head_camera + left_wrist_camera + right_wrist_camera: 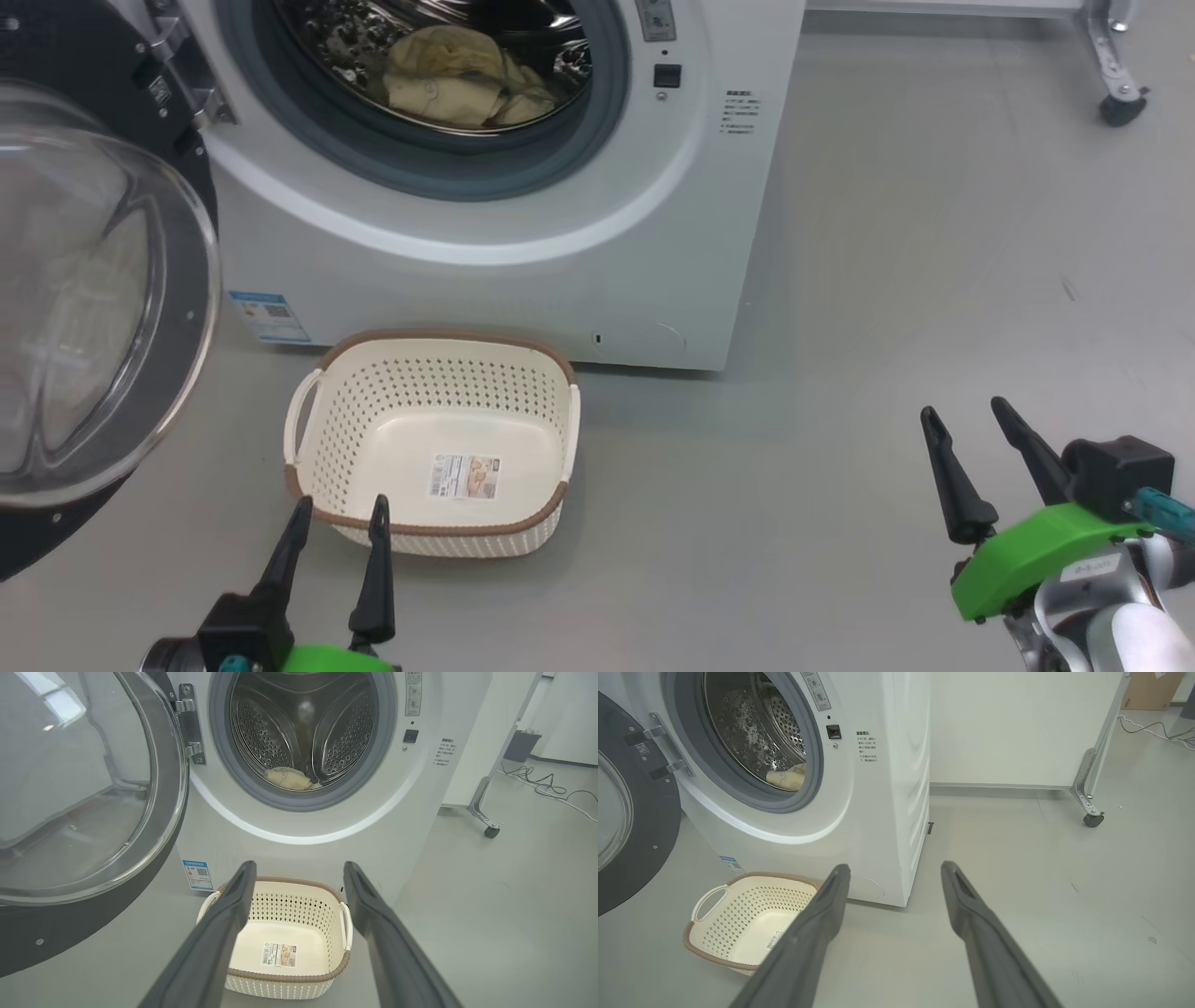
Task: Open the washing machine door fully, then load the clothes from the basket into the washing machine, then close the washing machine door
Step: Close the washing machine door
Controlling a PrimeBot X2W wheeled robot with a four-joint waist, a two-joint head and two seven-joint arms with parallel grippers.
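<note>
While the large white front-loading washing machine (523,280) stands with its mouth uncovered in the head view, its round door (93,308), glossy black at the rim and bulging clear glass at the centre, is swung wide out to the left. The pale cream-yellow cloth garments (457,79) lie heaped inside the perforated steel drum (327,37). The small rectangular cream plastic basket (439,383), brown-rimmed and perforated, sits on the grey floor (840,373) just in front of the machine, with a label sticker (464,476) on its bottom. The left pincer (341,509) hovers at the basket's near rim, released and holding nothing. The right pincer (963,411) hangs well off to the right over bare floor, likewise spread and holding nothing.

In the left wrist view the two dark fingers stand apart, framing the basket, with the garments low in the drum beyond.

In the right wrist view the parted fingers point at the machine's front corner. The basket lies at the lower left, partly behind one finger, and a black caster (1093,820) stands far right.
</note>
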